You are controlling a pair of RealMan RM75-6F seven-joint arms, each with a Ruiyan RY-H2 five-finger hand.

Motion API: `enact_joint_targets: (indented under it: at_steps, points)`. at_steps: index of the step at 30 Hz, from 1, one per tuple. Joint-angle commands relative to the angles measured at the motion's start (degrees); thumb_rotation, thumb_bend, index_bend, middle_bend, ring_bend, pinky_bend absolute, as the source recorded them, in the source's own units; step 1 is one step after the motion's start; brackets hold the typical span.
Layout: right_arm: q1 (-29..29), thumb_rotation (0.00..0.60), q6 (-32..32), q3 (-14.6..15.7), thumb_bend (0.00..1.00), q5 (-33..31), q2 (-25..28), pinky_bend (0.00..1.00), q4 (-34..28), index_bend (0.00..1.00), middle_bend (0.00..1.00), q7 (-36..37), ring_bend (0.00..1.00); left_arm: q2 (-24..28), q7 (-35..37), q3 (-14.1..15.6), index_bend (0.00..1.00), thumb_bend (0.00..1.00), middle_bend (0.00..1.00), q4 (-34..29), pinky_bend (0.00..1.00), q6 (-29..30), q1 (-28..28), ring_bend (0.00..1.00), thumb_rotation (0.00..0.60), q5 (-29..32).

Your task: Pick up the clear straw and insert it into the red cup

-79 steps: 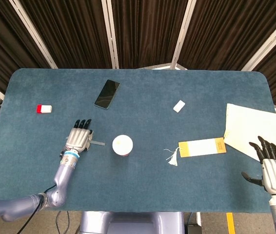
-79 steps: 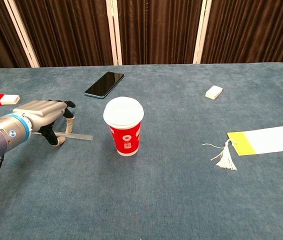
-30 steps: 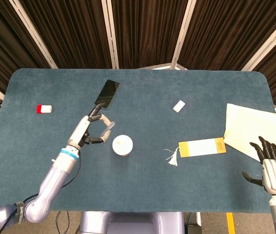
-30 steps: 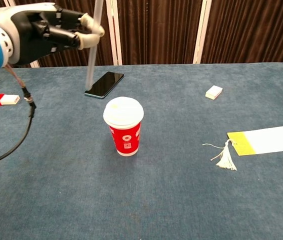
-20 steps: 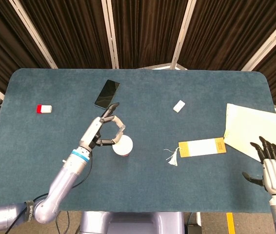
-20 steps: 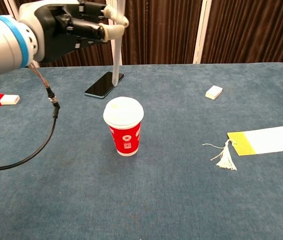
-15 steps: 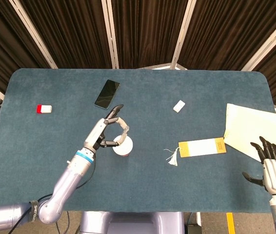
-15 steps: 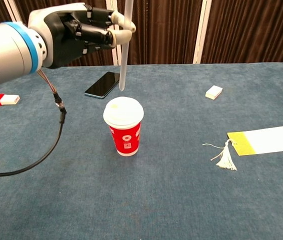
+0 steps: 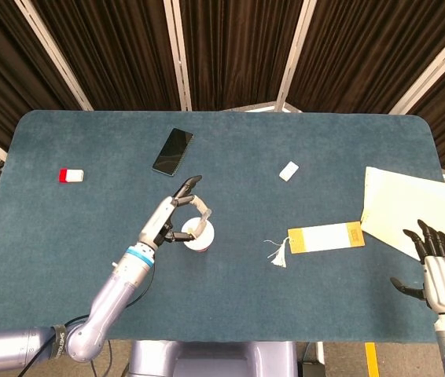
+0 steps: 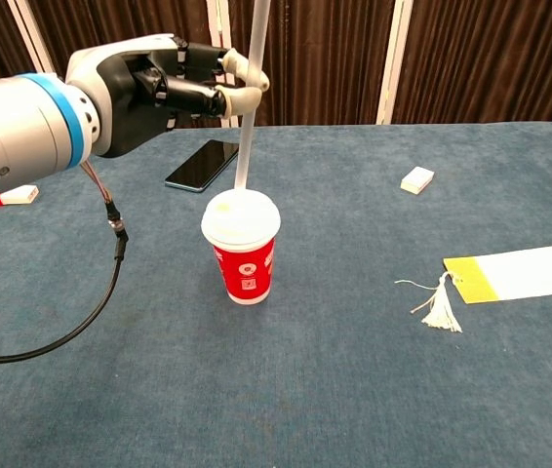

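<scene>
Nearby, phone [image 10: 203, 164] behind red cup [image 10: 243, 259].

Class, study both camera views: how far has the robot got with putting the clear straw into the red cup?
Done: the clear straw is off the table, pinched upright by the left robot hand. In hand: its lower tip sits right at the white lid of the red cup; whether it has entered is unclear. Left: push it down and let go. The right robot hand rests open, apart.

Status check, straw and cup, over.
Left hand pinches clear straw upright, tip at red cup lid. Right hand open, idle. Nothing in the way.
</scene>
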State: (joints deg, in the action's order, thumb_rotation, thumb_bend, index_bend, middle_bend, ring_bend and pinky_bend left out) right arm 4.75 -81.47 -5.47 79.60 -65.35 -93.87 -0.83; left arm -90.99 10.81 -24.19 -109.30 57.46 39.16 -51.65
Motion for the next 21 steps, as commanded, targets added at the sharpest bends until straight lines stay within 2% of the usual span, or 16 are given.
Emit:
enact_joint_targets:
  at_steps: [1, 21]
  points:
    - [0.0, 0.6, 0.0, 0.0, 0.14, 0.0, 0.0, 0.0, 0.0, 0.14, 0.0, 0.0, 0.0, 0.0, -0.1, 0.6, 0.54, 0.45, 0.0, 0.2, 0.0, 0.4, -0.2, 0.0, 0.6, -0.2]
    - [0.0, 0.6, -0.1, 0.0, 0.14, 0.0, -0.1, 0.0, 0.0, 0.14, 0.0, -0.3, 0.0, 0.9, 2.2, 2.7, 0.54, 0.45, 0.0, 1.1, 0.0, 0.1, -1.4, 0.0, 0.6, -1.3]
